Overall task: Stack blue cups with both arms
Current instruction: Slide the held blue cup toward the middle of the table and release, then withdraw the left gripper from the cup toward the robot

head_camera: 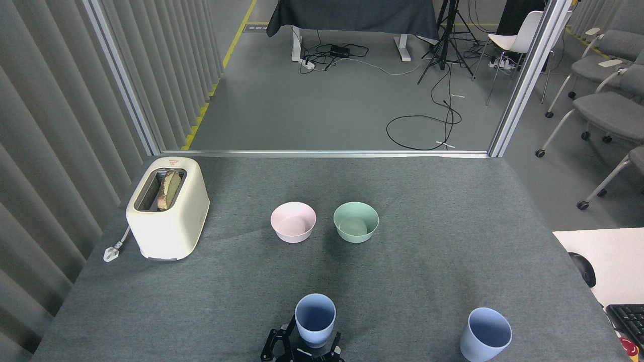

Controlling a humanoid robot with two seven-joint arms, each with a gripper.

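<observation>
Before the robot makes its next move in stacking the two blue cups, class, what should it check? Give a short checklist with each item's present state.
1. Cup in the gripper upright, mouth up: ok, the near blue cup stands straight between the fingers.
2. Grip secure: cannot tell; the fingers flank the cup's base, but how firm their contact is does not show.
3. Second blue cup ready to receive: ok, upright on the table, mouth open and empty.
4. Path between the cups: ok, only bare cloth lies there.
5. Pink bowl and green bowl out of the way: ok, both sit farther back.
6. Other arm ready: cannot tell, it is out of view.
</observation>
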